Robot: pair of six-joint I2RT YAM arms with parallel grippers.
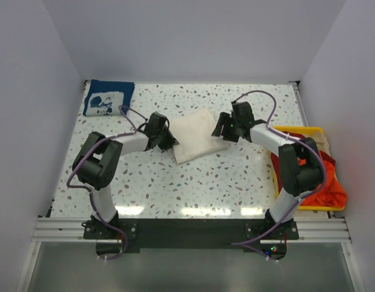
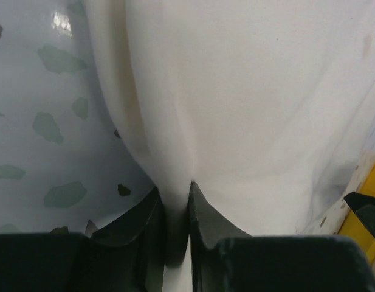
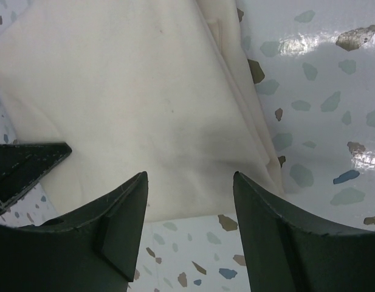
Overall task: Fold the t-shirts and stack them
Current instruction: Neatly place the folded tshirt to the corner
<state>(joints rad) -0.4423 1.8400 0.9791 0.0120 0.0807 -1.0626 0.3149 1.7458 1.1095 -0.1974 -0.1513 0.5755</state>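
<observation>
The cream t-shirt (image 1: pixel 196 134) lies folded in the middle of the table. My left gripper (image 1: pixel 168 140) is shut on its left edge; in the left wrist view the cloth (image 2: pixel 248 103) is pinched between the gripper (image 2: pixel 175 191). My right gripper (image 1: pixel 219 129) is open and empty just above the shirt's right edge; the right wrist view shows the cream shirt (image 3: pixel 126 97) under the gripper (image 3: pixel 190 182). The navy t-shirt with white print (image 1: pixel 108 97) lies folded at the far left corner. The orange-red shirt (image 1: pixel 326 182) and the beige shirt (image 1: pixel 322 141) lie in the yellow bin.
The yellow plastic bin (image 1: pixel 296 130) stands at the table's right edge beside the right arm. White walls close the table at the back and both sides. The speckled tabletop (image 1: pixel 193 188) stretches in front of the cream shirt.
</observation>
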